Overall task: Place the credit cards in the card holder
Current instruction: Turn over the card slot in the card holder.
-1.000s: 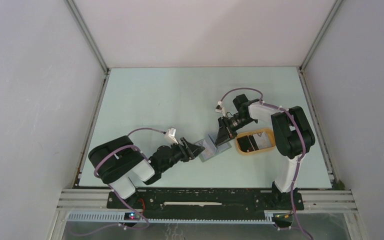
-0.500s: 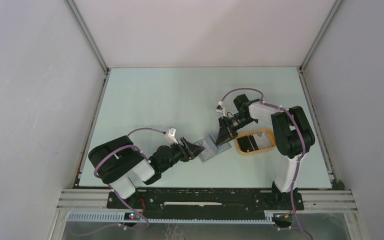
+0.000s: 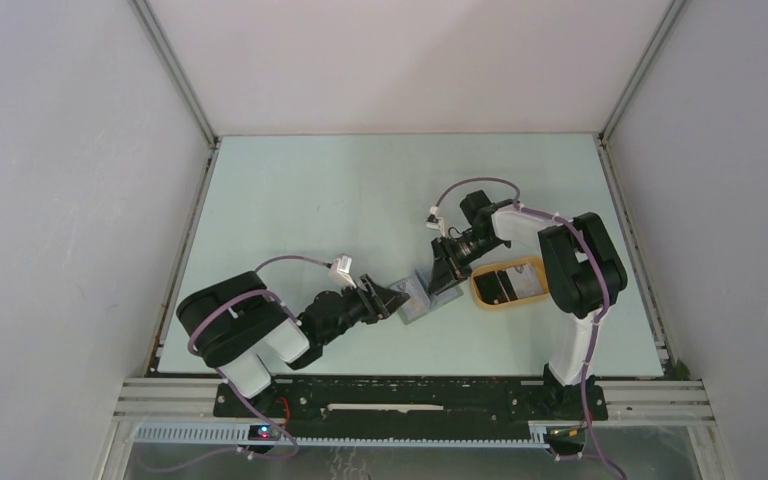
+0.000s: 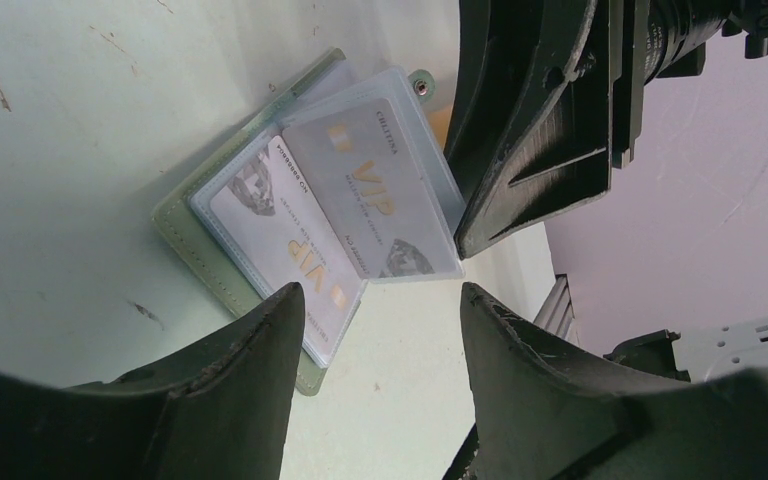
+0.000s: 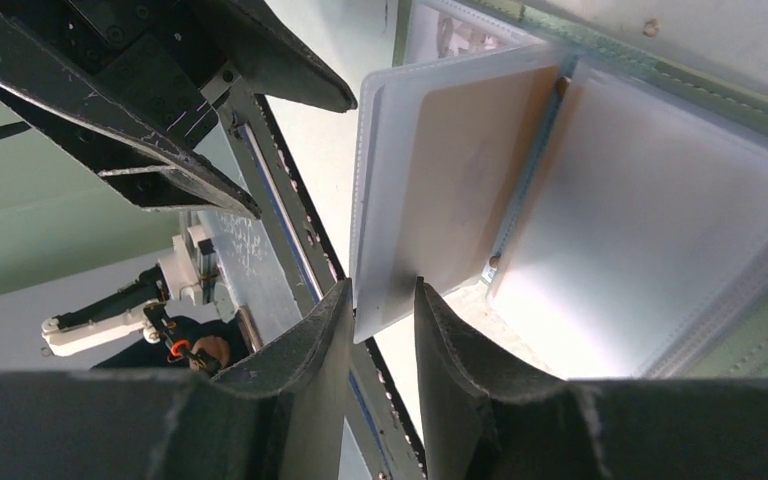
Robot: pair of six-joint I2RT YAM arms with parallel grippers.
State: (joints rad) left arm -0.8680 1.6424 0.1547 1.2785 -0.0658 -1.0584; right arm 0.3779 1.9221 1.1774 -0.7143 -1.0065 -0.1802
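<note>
Two cards (image 4: 360, 195) seated: pale cards are lying in the clear sleeves of the holder (image 4: 178, 228), which is spread open just ahead of the left jaws.
Left gripper (image 4: 380, 292): the jaws are being held wide apart with nothing between them. The holder's near edge is lying just beyond the tips, and no contact can be made out.
Right gripper (image 5: 382, 290): the jaws are being held with only a narrow gap, and nothing is seen being clamped.
Leaf (image 5: 440, 180): one clear sleeve page is being propped up off the holder, with its lower corner right at the right jaws' tips. Whether it is being touched cannot be told.
Tray (image 3: 480, 298): it is sitting behind the right jaws, just beside the holder and on the side away from the left jaws.
Cards left (image 3: 501, 285): a dark card and a pale one appear to be waiting in the tray, though the exact count cannot be told.
Step in hand: the leaf is judged to be being held up so that an empty sleeve is exposed.
Progress: the task is judged to be partly done. Two cards are sleeved, and the tray's cards are yet to be fetched and slid in.
</note>
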